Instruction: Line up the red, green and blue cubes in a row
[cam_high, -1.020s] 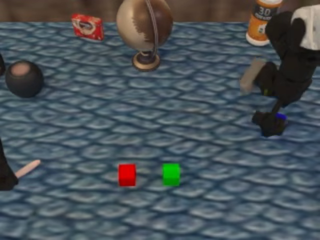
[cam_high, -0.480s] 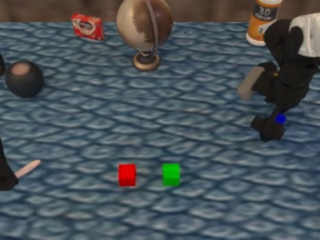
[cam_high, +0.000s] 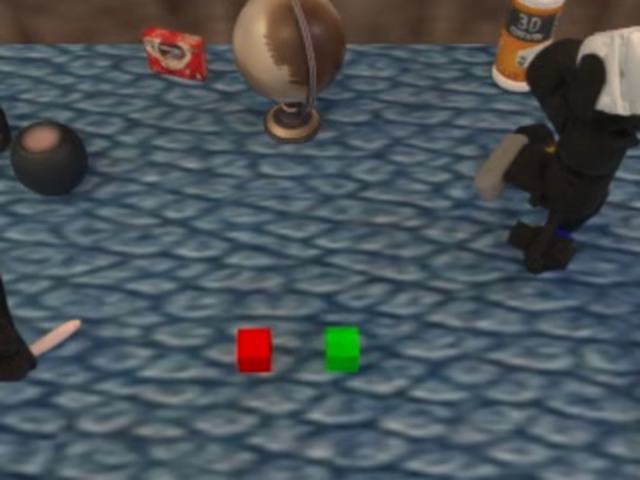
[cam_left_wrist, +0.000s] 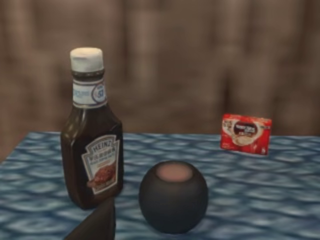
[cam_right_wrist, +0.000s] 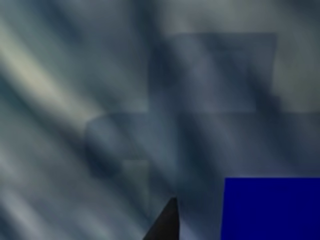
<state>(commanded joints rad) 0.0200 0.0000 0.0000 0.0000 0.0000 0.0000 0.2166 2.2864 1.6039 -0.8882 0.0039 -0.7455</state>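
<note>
The left gripper (cam_high: 12, 360) is parked at the table's left edge, its fingers unreadable. The red cube (cam_high: 254, 350) and green cube (cam_high: 342, 349) are set apart near the front. At the right, the blue cube (cam_right_wrist: 270, 207) is hidden beneath the right gripper (cam_high: 545, 245); its grip cannot be told.

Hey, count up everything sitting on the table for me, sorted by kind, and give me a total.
Cubes: 3, red cube, green cube, blue cube at the right tool
Bottles: 2, ketchup bottle, orange bottle
Globes: 1, globe
Black round speakers: 1, speaker
Red and white packets: 1, packet
Total: 8
</note>
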